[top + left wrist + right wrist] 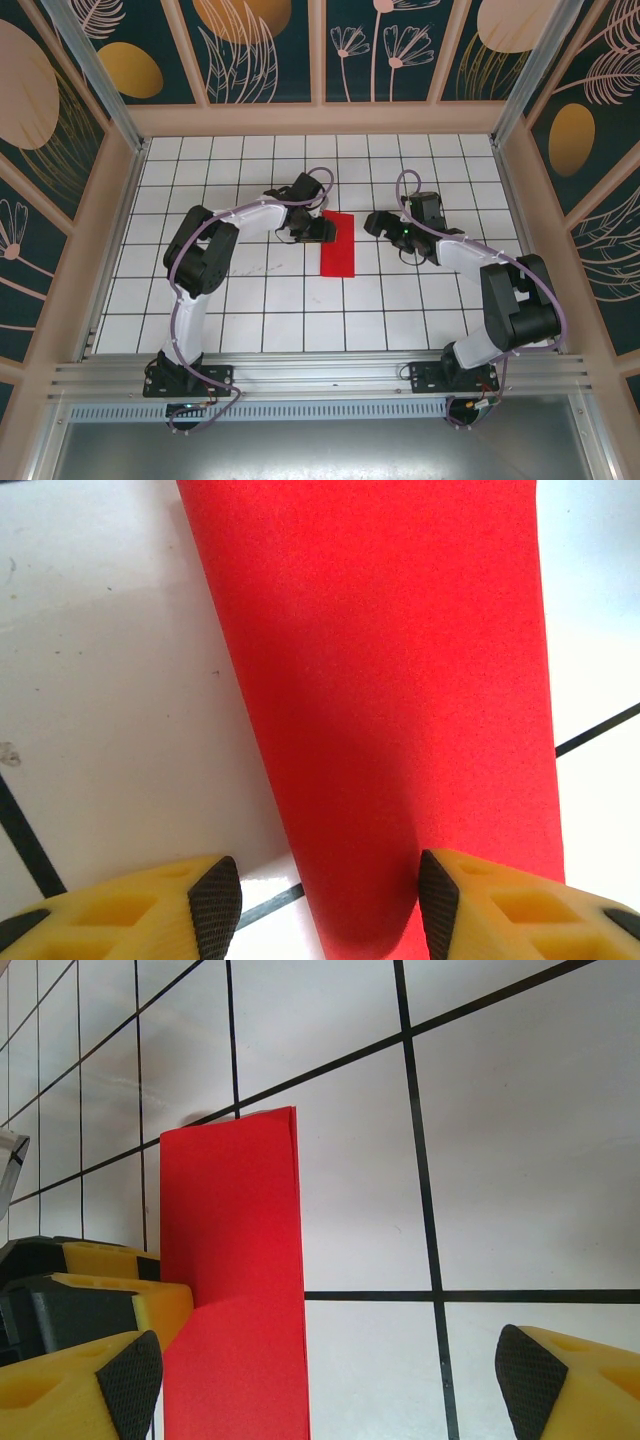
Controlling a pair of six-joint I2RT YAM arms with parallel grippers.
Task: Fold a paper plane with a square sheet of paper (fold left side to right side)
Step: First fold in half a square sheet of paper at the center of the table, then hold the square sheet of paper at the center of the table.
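The square sheet of paper lies on the white grid table, folded in half into a narrow red upright strip. My left gripper hovers over the strip's upper left edge. In the left wrist view the left gripper is open, and the paper has its rounded folded edge between the pads. One pad is over the red, the other over bare table. My right gripper stands wide open just right of the strip. In the right wrist view the right gripper has the paper near its left pad.
The white tiled table is boxed in by wooden walls and an aluminium rail at the near edge. The left gripper's yellow finger shows beside the paper in the right wrist view. Bare tiles lie on all sides of the strip.
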